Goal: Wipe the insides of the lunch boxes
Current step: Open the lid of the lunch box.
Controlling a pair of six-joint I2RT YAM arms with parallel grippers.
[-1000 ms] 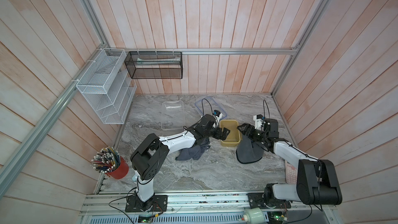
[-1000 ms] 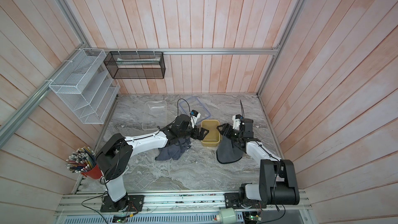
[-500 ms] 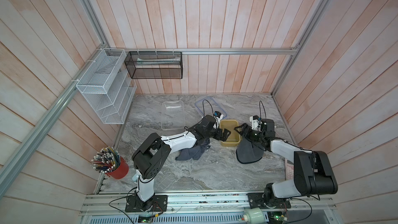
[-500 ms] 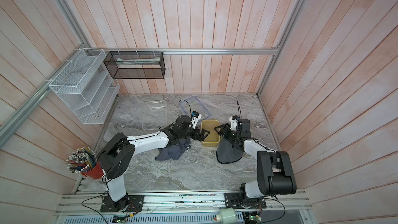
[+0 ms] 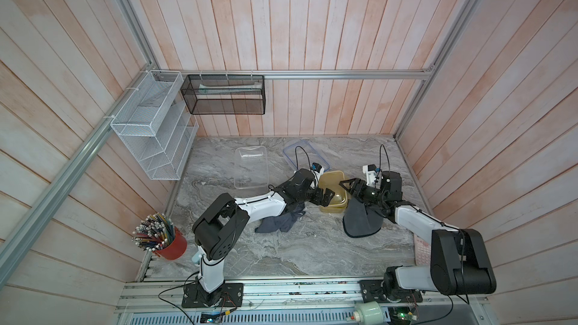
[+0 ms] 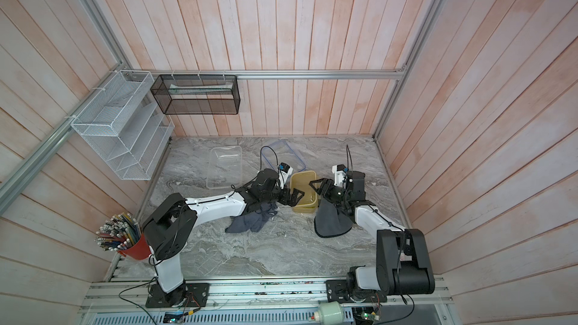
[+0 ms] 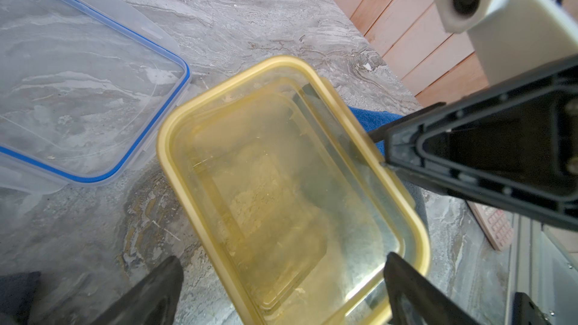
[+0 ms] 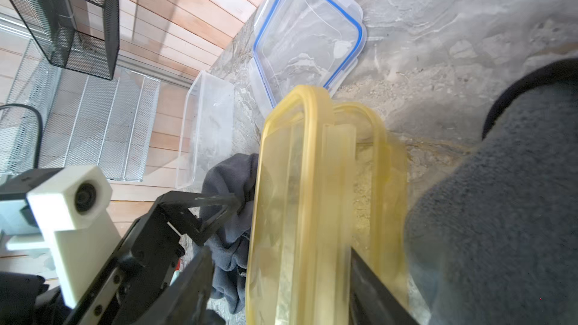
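Two sets, left fingers (image 7: 150, 295) and right fingers (image 7: 469, 151), flank the amber lunch box (image 7: 281, 182).

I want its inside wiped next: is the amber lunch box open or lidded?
Lidded. A tilted see-through lid covers the amber lunch box; the left wrist view shows its floor only through the lid.

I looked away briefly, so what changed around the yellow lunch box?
The right gripper edged toward the amber lunch box, jaws narrowing over its wall; grip uncertain. The left gripper stayed open at the box; clear lunch box, blue-rimmed lid and crumpled cloth unmoved.
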